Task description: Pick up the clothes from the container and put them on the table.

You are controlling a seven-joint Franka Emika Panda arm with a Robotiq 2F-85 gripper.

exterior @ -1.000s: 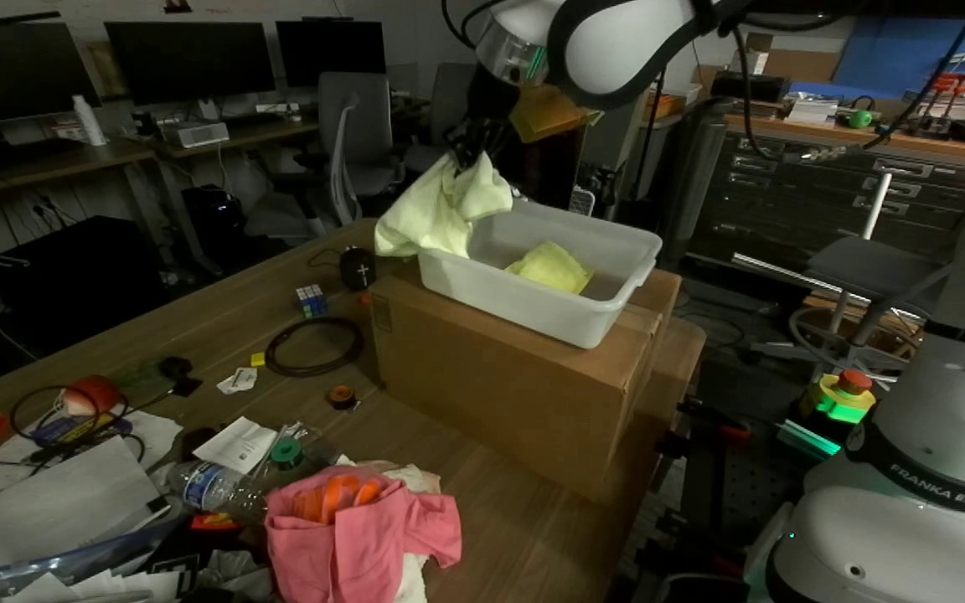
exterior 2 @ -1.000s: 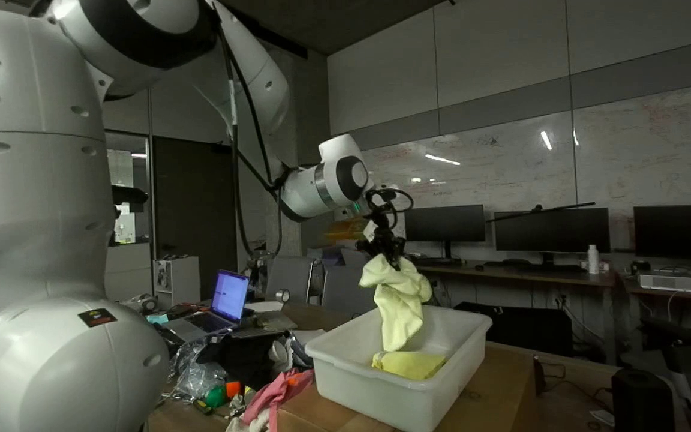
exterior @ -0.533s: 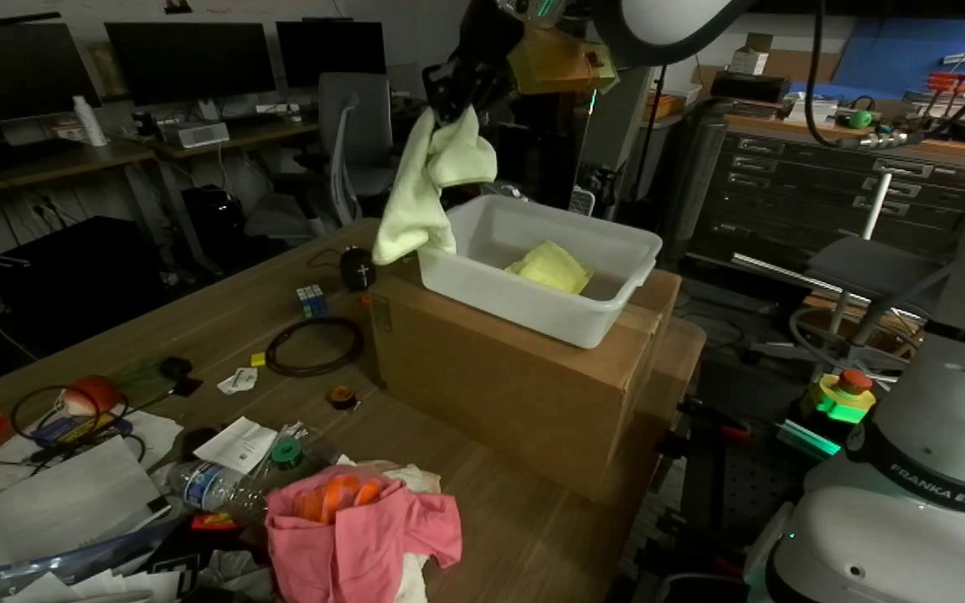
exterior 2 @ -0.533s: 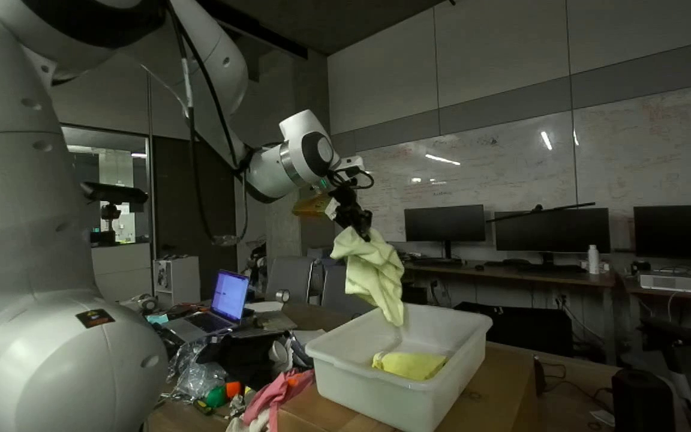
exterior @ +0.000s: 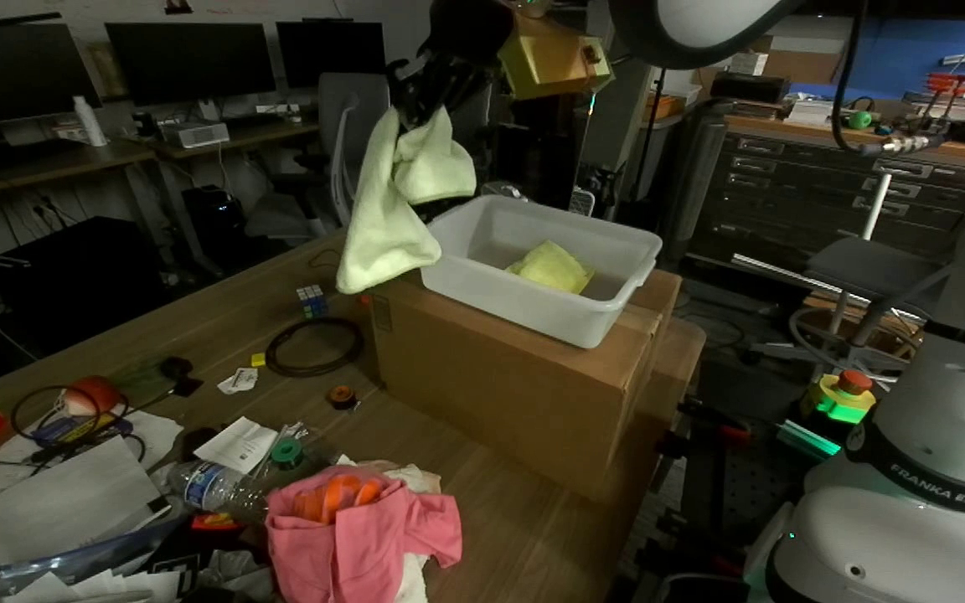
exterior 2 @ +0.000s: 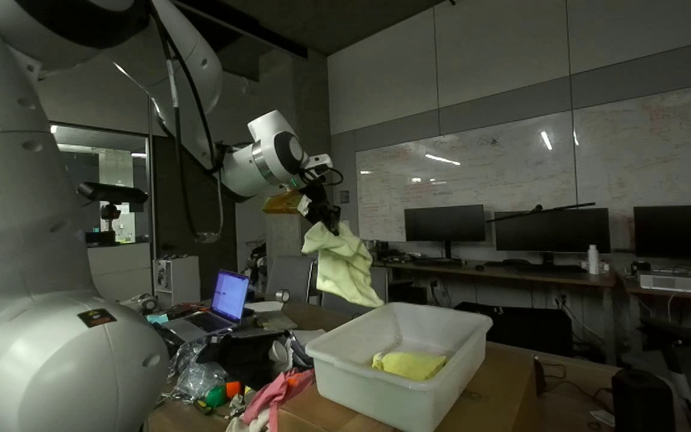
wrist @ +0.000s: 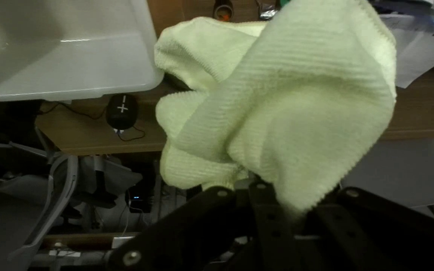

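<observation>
Two cloths are in play: the pale cloth (exterior: 384,239) hangs from the gripper (exterior 2: 332,227), clamped on a pinch of it; the yellow cloth (exterior: 551,266) lies in the tub (exterior: 524,307), on top of the box (exterior: 491,385); over the last second the pale one has drawn away from the tub in both exterior views, and its tail, lately dangling over the inside, now hangs past the tub's end; the wrist view shows it just beside a tub corner, with the table (wrist: 89,139) below; whether a hem grazes the rim I cannot tell; tub and yellow cloth have not stirred; so the lift looks done and the carry begun; what is left for this cloth, as I judge it, is to travel further out, come down to the table and let go; it seems limp and soft, so a low release should lay it in a heap, while a high one may let it slide; in an exterior view the tail has come to hide the speaker (wrist: 122,113), near the cube (exterior: 312,301), and either could be knocked or buried; with the yellow cloth waiting, a second trip is probably due, so the whole job stands perhaps midway.
</observation>
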